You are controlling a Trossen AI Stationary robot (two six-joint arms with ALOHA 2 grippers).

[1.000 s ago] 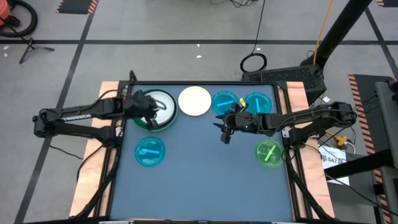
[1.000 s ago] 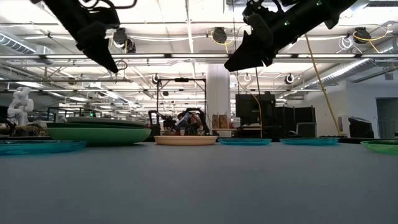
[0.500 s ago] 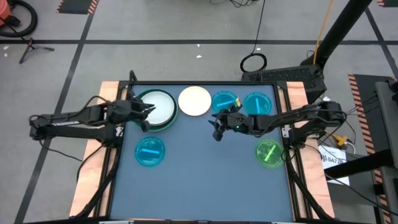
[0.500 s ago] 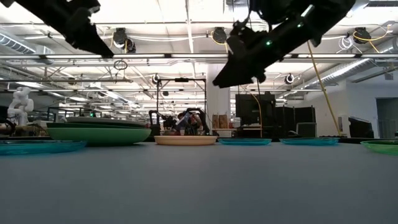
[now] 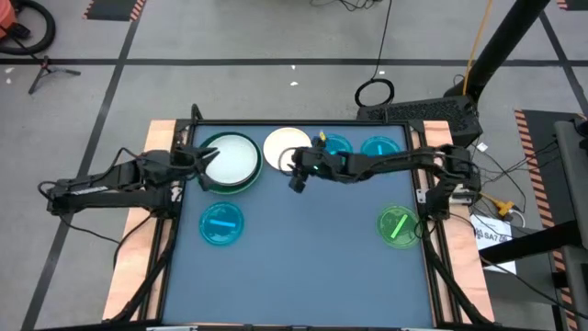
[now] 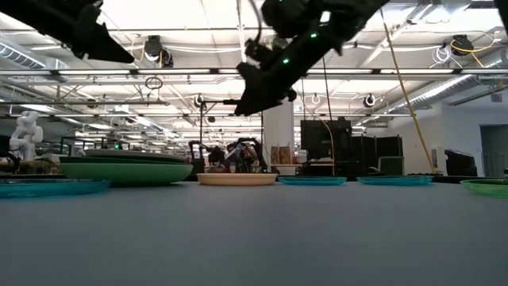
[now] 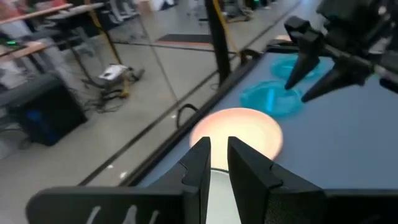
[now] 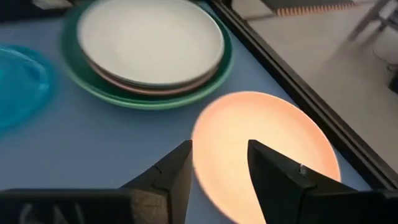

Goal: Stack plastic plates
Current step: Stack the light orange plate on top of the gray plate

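A stack point(image 5: 230, 162) of large green plates with a pink and a white plate on top stands at the table's far left; it also shows in the right wrist view point(image 8: 149, 43). A cream-white plate point(image 5: 287, 147) lies flat beside it. Two cyan plates point(image 5: 335, 145) point(image 5: 378, 147) lie further right, a third cyan plate point(image 5: 221, 223) nearer, and a bright green one point(image 5: 397, 226) at the right. My left gripper point(image 5: 202, 162) hovers at the stack's left rim, its fingers point(image 7: 202, 162) a narrow gap apart and empty. My right gripper point(image 5: 299, 180) hangs open and empty just near of the cream plate point(image 8: 261, 149).
A raised dark frame edges the blue table top point(image 5: 303, 267); wooden strips lie outside it. The near half of the table holds only the near cyan plate and the green plate. Room clutter shows beyond the far edge.
My left gripper has drawn back from over the stack toward the table's left edge and risen. My right gripper has travelled from beside the cyan plates toward the table's left, to the cream plate. The plates have stayed where they were.
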